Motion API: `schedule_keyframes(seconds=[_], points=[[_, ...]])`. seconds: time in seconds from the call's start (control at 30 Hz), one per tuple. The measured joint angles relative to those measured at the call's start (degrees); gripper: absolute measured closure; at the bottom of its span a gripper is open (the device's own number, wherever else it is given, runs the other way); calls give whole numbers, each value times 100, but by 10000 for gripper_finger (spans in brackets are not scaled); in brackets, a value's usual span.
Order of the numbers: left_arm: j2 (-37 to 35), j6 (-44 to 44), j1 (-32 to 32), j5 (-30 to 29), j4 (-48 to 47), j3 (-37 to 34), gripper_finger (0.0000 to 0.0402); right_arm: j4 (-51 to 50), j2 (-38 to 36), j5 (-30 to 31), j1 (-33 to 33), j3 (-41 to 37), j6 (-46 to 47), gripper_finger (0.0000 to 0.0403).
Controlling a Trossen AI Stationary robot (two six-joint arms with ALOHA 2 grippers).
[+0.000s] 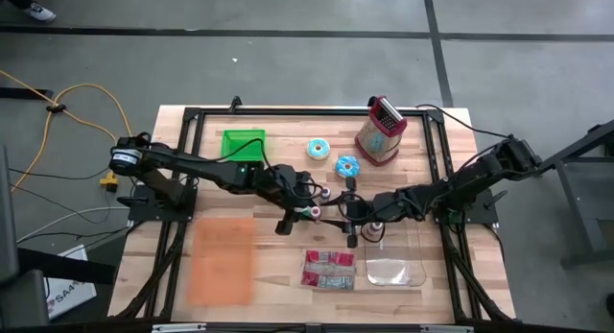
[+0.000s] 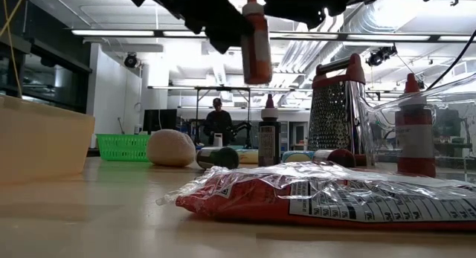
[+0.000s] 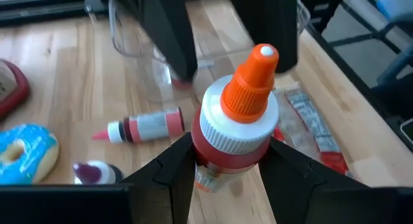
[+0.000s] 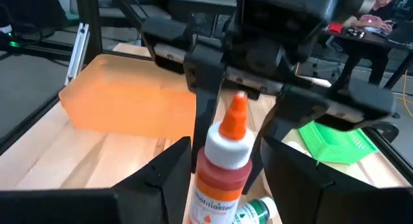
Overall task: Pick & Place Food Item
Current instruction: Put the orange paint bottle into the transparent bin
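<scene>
The sauce bottle point(image 3: 235, 121) with the orange cap is held clear of the table, above its middle, between the two arms. The left gripper point(image 3: 229, 156) is clamped on the bottle's upper body, one finger on each side. The right gripper point(image 4: 224, 156) faces it from the opposite side, its fingers apart and straddling the same bottle without visibly pressing on it. The step in hand appears to be a transfer from the left arm to the right. To do it well, close the right fingers squarely on the round body, clear of the left fingers and below the white collar, where the taper would let the bottle slip. Confirm a firm hold before the left fingers part. Release the left grip without dragging the bottle sideways, then withdraw that arm straight back. The clear container point(image 1: 395, 273), near the right arm, is a likely destination; carry the bottle upright, clear of the snack packet point(image 1: 328, 269)
</scene>
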Motion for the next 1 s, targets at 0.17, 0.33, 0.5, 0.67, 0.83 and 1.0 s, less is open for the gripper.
schedule_keyframes(seconds=[0.17, 0.33, 0.5, 0.67, 0.83, 1.0], points=[[6, 31, 0, -2, 140, -2, 254, 0, 0, 3, -62, 0, 20, 227], [6, 31, 0, -4, 181, -2, 254, 31, 0, -8, -80, 0, 17, 227], [6, 39, 0, -37, 374, -2, 254, 46, 0, -19, -94, 0, 20, 227], [6, 74, 0, -61, 426, -2, 254, 62, 0, -21, -97, 0, 20, 227], [6, 118, 0, -164, 445, -2, 254, 137, 2, -21, -97, 0, 20, 227], [6, 117, 0, -168, 452, -2, 254, 136, 2, -24, -97, 0, 45, 227]])
